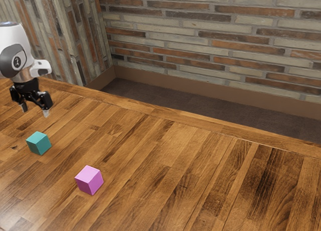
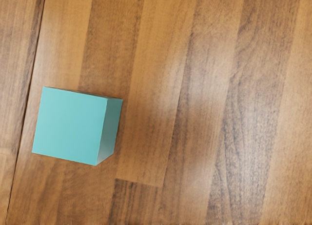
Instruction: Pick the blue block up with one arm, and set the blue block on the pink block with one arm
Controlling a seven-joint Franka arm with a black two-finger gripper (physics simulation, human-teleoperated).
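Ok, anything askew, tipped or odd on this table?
Nothing stands out. The blue block, more teal in colour, and the pink block both sit flat on the wooden table, apart; the gripper hangs open and empty.

Brick walls [image 1: 210, 35] meet at a corner, dark floor [image 1: 210, 104] below (tan skirting [image 1: 225, 92] edging it), wood-plank table [image 1: 200, 181] up front.

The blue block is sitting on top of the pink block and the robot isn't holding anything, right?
Not on top. The exterior view shows the small blue-green cube resting on the wooden plank table, apart from the pink cube. The rest is right: the black end effector is open and empty.
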